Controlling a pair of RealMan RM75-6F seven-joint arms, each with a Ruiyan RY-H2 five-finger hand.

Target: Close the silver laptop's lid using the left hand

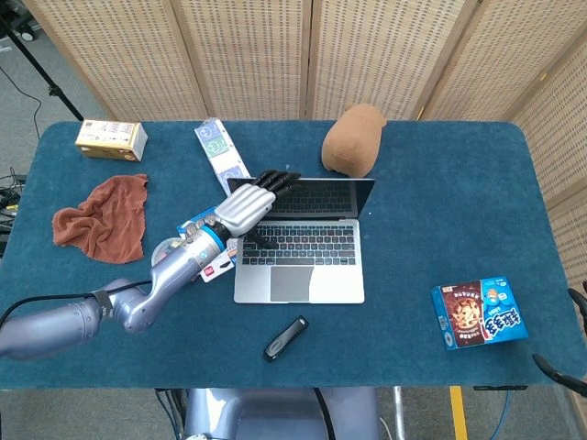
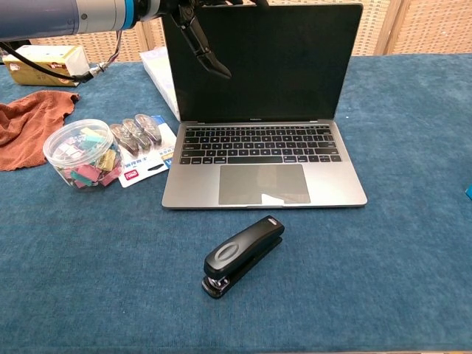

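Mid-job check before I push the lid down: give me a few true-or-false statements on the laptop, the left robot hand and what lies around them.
1. The laptop lid stands open, screen dark. True.
2. The left robot hand is at the lid's top left corner. True; its fingers reach over the top edge there.
3. The stapler lies on the laptop's keyboard. False; it lies on the table in front of the laptop, apart from it.
4. The left robot hand holds the red cloth. False; the cloth lies on the table to the left, untouched.
5. A tub of clips stands left of the laptop. True.
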